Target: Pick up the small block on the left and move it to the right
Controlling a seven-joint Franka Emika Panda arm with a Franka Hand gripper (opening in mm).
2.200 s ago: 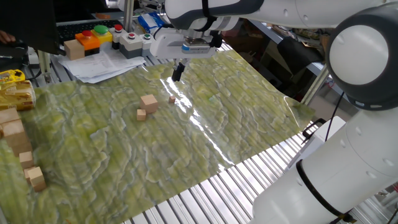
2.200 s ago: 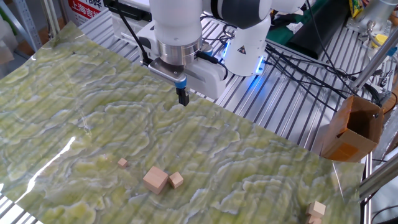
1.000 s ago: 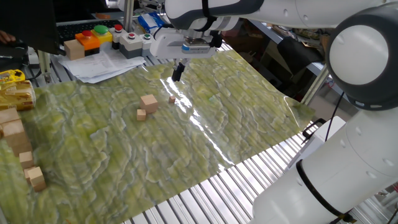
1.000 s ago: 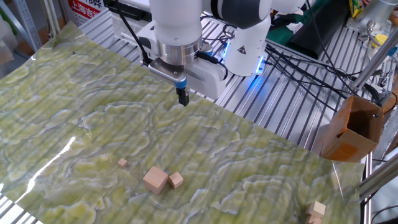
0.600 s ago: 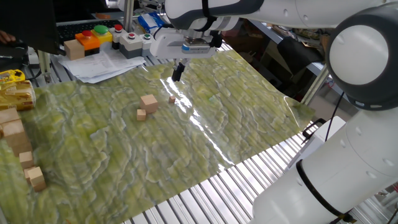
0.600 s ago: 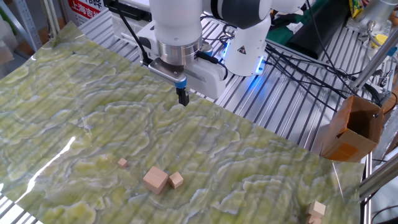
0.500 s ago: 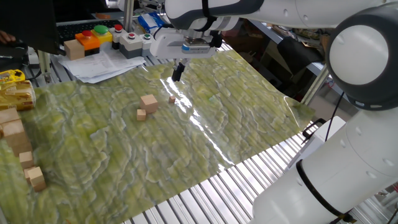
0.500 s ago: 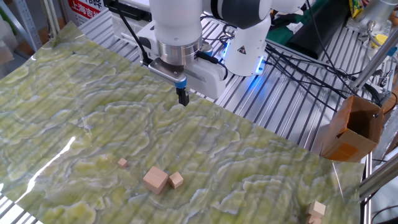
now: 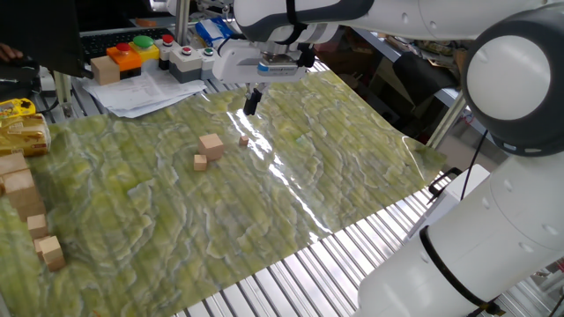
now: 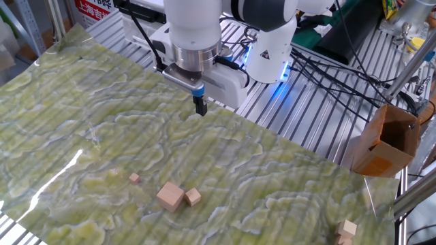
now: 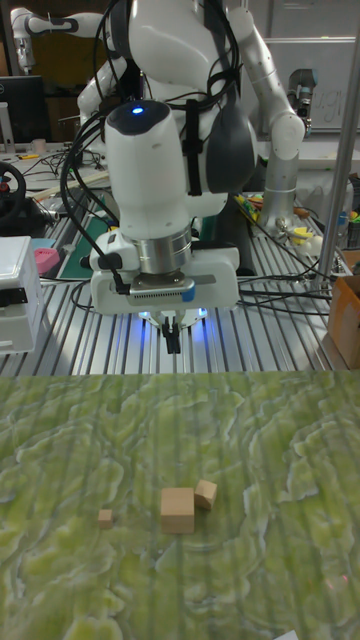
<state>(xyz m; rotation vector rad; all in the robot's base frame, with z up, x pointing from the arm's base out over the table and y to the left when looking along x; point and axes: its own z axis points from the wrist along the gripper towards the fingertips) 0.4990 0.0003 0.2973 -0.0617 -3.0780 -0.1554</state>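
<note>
Nothing is shifting since earlier: the claw (image 10: 200, 108), fingers pressed together, is hovering well apart from the small block (image 10: 134, 177), likely light, rigid, wanting a pinch across opposite flat faces.

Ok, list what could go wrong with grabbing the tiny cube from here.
1. The small block is tiny, so the closed pincer, hanging well above the mat, may miss it or knock it away.
2. The biggest cube and medium cube sit nearby; a rightward carry could clip them.

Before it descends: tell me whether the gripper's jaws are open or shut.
Shut. The gripper hangs above the mat with its jaws pressed together, no gap between them, holding nothing.
</note>
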